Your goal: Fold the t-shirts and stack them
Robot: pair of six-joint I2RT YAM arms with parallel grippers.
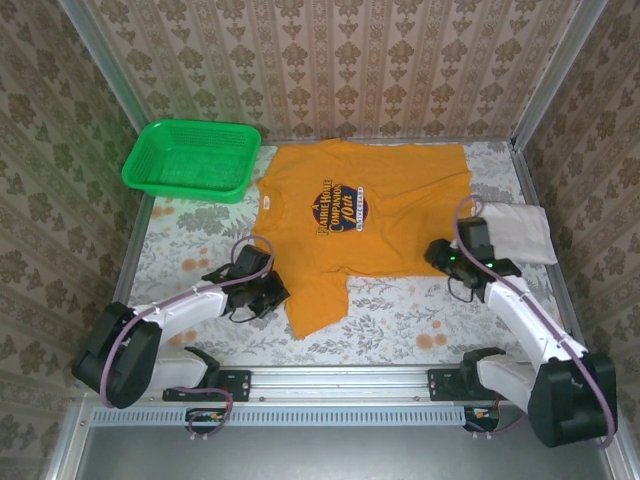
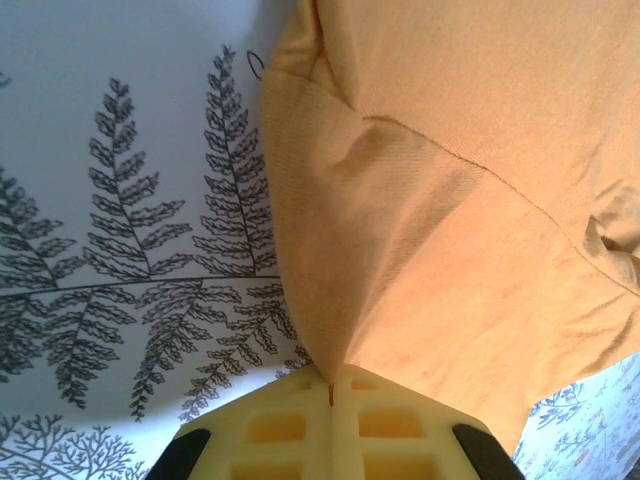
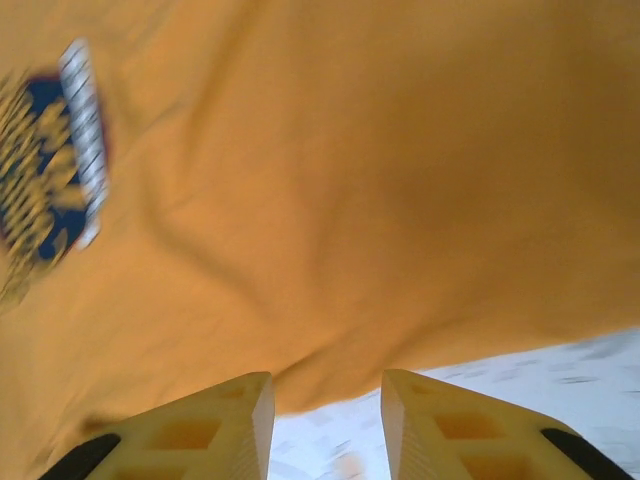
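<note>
the mustard-orange t-shirt (image 1: 400, 200) lies spread on the fern-print table (image 1: 400, 325) with its chest print (image 1: 340, 207) facing up and its collar toward the left. its near left part reaches closer to the arms than the rest. from above i cannot tell how the cloth is layered there.

the left gripper (image 1: 268, 292) sits at the left edge of that near part, dark and small in the top view. in the left wrist view its jaws are pressed together, with a point of orange cloth running into the seam between them. the finger bases are cut off by the frame edge.

the right gripper (image 1: 438, 252) is at the shirt's near right hem. the right wrist view is blurred, but its two pale fingers (image 3: 215, 420) stand spread. bare table shows in the gap, and the hem lies just beyond the tips, not pinched.

the white t-shirt (image 1: 520, 232) lies folded at the table's right edge, its left side hidden behind the right arm. the green basket (image 1: 190, 158) sits in the far left corner, beside the shirt's sleeve.
</note>
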